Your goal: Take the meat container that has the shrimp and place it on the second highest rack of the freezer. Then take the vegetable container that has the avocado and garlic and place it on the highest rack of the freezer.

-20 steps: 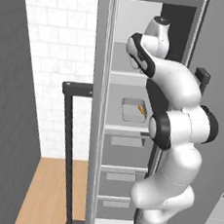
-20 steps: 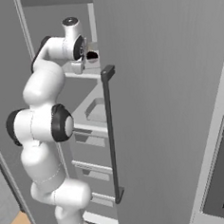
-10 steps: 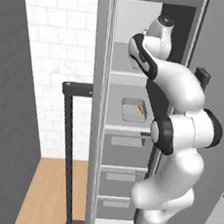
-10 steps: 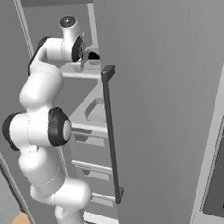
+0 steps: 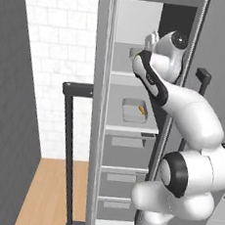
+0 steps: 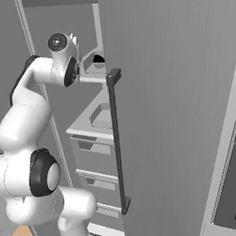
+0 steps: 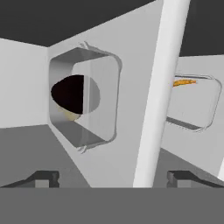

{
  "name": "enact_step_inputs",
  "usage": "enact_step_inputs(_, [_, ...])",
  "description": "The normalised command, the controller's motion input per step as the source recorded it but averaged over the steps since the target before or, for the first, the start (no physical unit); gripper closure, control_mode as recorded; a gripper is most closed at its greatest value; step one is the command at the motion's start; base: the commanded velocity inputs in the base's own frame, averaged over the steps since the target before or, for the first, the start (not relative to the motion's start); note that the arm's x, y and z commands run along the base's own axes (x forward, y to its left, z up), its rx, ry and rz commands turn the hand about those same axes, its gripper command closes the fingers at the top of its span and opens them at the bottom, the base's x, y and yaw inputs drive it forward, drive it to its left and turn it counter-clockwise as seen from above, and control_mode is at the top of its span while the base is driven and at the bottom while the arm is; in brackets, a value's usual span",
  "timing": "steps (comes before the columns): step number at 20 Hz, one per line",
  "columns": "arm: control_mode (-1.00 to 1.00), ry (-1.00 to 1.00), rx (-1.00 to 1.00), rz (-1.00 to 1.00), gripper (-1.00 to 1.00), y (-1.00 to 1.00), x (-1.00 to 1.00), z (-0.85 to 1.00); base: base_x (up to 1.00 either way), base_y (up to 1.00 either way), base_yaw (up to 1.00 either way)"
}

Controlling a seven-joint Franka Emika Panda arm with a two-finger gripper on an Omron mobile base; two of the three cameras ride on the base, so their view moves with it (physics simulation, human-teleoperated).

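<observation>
The gripper [image 7: 112, 177], jaws spread and empty, hangs just off the vegetable container [image 7: 85, 101] holding the avocado [image 7: 72, 93] on the freezer's [image 5: 132, 131] top rack, the shrimp [image 5: 141, 110] tray one rack below.

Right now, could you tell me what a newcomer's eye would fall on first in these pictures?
First, the white arm reaching high into the open freezer, its gripper open just short of the vegetable container on the top rack. Inside that tray the dark avocado stands out, partly hiding the pale garlic. One rack lower sits the meat container with the orange shrimp.
</observation>
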Motion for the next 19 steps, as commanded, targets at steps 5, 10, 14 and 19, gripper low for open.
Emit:
enact_step_inputs(5, [-1.00,-0.07,0.00,0.00,-1.00,0.11,-1.00,0.38,0.00,0.00,0.00])
enact_step_inputs(10, [-1.00,-0.07,0.00,0.00,-1.00,0.00,-1.00,0.45,0.00,0.00,0.00])
enact_step_inputs(14, [-1.00,0.00,0.00,0.00,-1.00,0.00,-1.00,0.26,0.00,0.00,0.00])
enact_step_inputs(19, [-1.00,-0.01,0.00,0.00,-1.00,0.00,-1.00,0.04,0.00,0.00,0.00])
